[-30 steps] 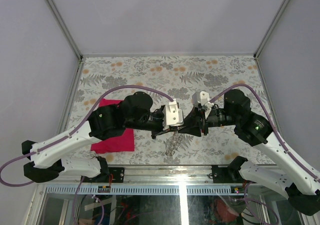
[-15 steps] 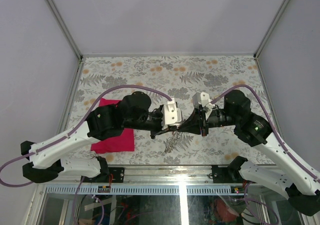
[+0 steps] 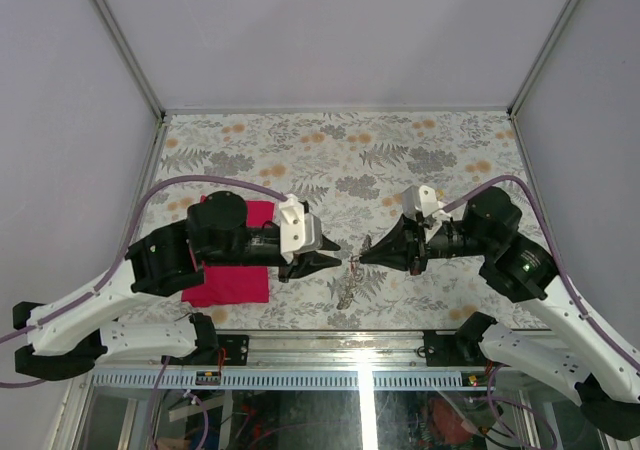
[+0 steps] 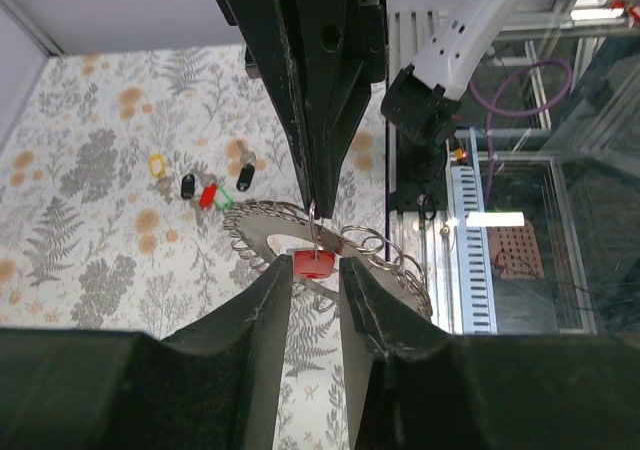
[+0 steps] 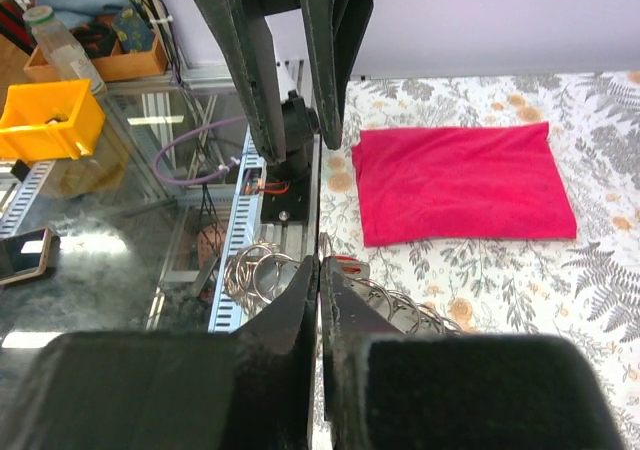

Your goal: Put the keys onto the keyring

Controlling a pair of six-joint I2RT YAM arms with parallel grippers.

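No legible txt, labels, brand names, nos. or signs are found in any view, incl. the cluttered bg past the desk edge; whatever print may be there is too small or blurred to be read.

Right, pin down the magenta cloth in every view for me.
Top external: the magenta cloth lies left of centre, partly under the left arm.
Left wrist: not in it.
Right wrist: upper right, flat and fully visible.
Shared landmark: the keyring, at or just below centre in all three views.
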